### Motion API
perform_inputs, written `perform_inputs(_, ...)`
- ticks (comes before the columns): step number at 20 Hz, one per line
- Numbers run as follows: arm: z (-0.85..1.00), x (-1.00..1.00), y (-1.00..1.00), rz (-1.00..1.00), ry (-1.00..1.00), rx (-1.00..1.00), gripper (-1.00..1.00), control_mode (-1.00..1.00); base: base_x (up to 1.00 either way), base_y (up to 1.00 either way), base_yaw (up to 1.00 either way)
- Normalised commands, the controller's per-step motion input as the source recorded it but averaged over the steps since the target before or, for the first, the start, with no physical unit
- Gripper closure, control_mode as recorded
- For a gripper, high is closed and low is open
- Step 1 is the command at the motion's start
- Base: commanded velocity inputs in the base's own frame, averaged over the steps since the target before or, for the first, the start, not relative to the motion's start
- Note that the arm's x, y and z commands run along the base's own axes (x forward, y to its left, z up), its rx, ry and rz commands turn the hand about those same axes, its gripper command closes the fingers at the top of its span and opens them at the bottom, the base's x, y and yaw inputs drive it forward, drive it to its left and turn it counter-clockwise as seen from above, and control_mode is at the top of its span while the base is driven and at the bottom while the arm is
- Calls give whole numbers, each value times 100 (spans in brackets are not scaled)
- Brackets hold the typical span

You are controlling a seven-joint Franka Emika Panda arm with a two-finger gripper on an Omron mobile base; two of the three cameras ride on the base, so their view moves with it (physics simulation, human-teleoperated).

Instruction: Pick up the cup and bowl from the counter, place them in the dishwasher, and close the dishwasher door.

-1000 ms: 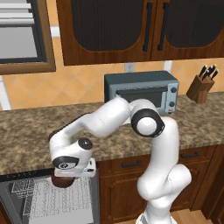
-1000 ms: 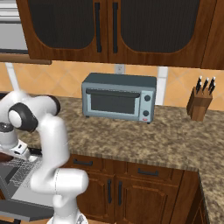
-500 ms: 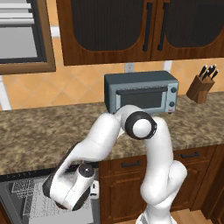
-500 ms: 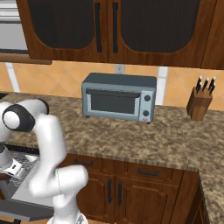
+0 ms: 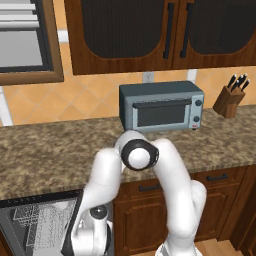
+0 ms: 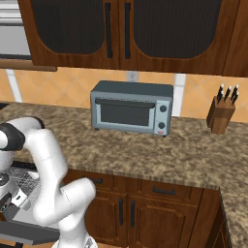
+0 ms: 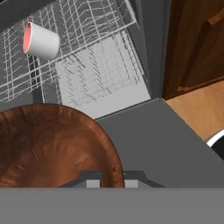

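A: Starting at the left of the hand view, what sits in the dishwasher [image 7: 94, 65]?

B: One cup [image 7: 40, 40], white with a pink inside, lies on its side in the white wire rack [image 7: 100, 30], its mouth turned leftward. Nothing else is seen in that rack.

A: And the bowl [image 7: 48, 146]?

B: One bowl, dark reddish-brown and glossy, fills the lower left of that view. The pincer [image 7: 112, 181] is clenched on the bowl's rim, the rim passing between the two grey fingertips [image 7: 92, 180]. The bowl hangs above the open dishwasher door [image 7: 166, 144], whose flat grey panel spreads beneath it and to the right.

A: How does the cup lie relative to the pincer?

B: Well apart, further into the dishwasher, up and left of the bowl.

A: The table [image 5: 45, 150]?

B: From the left base view, one grey toaster oven [image 5: 161, 106] stands on it, then one knife block [image 5: 230, 100] at the far right. Brown cabinet doors [image 7: 197, 43] stand just right of the dishwasher.
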Motion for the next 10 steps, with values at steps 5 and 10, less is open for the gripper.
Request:
perform_inputs(5, -69, 0, 59, -24, -14, -7, 100, -100, 0, 0, 0)
perform_inputs(10, -6, 17, 49, -21, -28, -5, 100, -100, 0, 0, 0)
